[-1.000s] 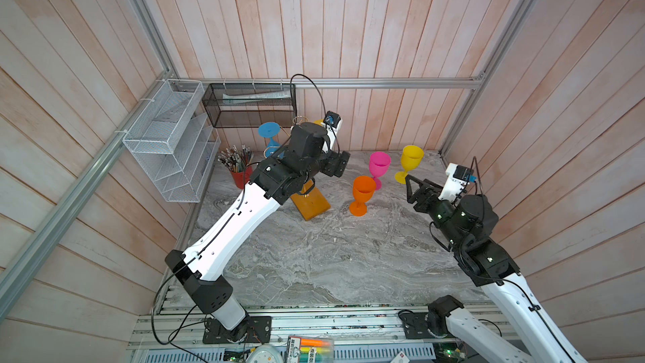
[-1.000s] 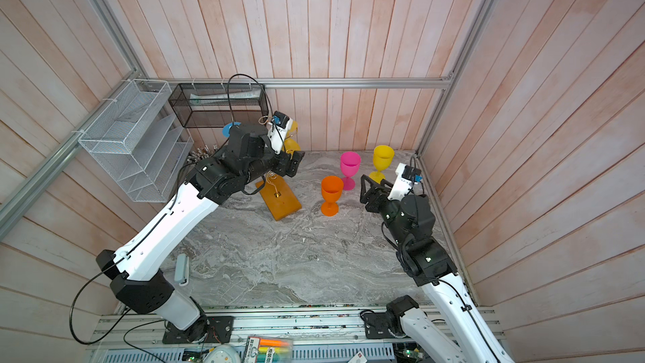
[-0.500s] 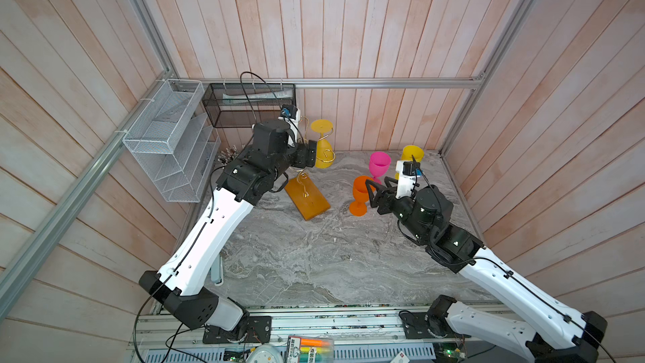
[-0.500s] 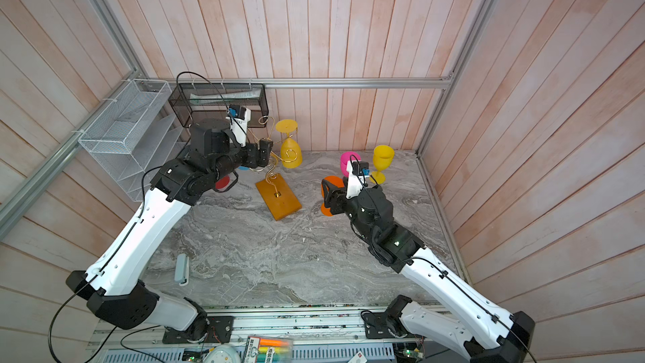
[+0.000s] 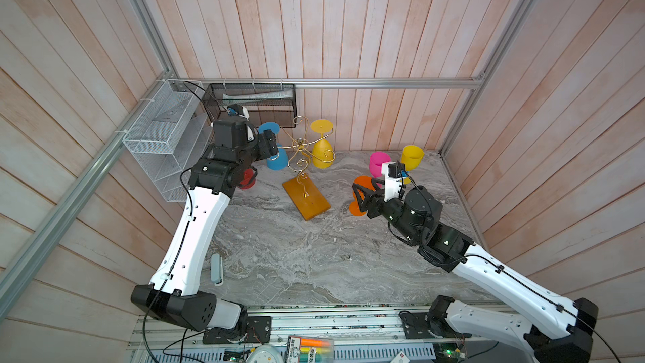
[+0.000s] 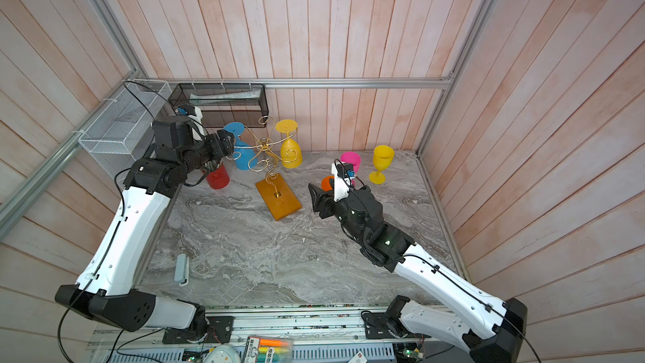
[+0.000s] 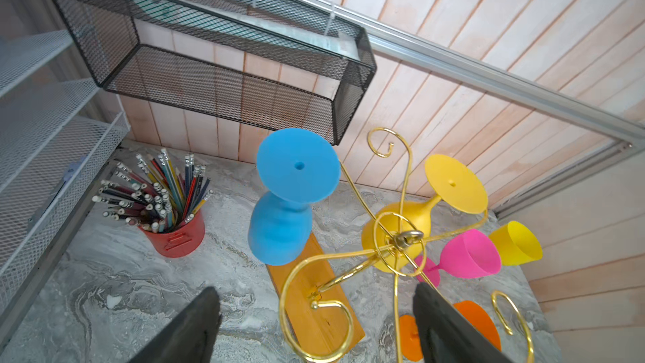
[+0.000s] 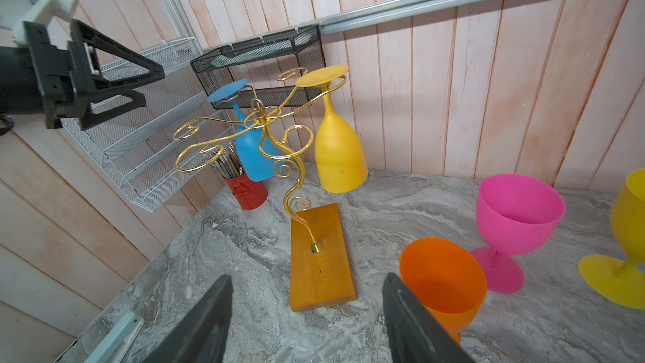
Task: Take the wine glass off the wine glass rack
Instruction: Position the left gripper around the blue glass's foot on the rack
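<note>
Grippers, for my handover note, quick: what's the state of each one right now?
Left gripper: open, holding nothing.
Right gripper: open, holding nothing; the orange glass stands beside it, outside the jaws.

A red cup (image 7: 174,239) crammed with pencils (image 7: 157,190) is standing on the grey marbled desk (image 5: 296,256), with a black mesh basket (image 7: 216,92) hanging above it, a white wire shelf (image 5: 164,141) hanging just beside it, and a pale blue-grey oblong thing (image 5: 217,268) lying well apart from it.
</note>
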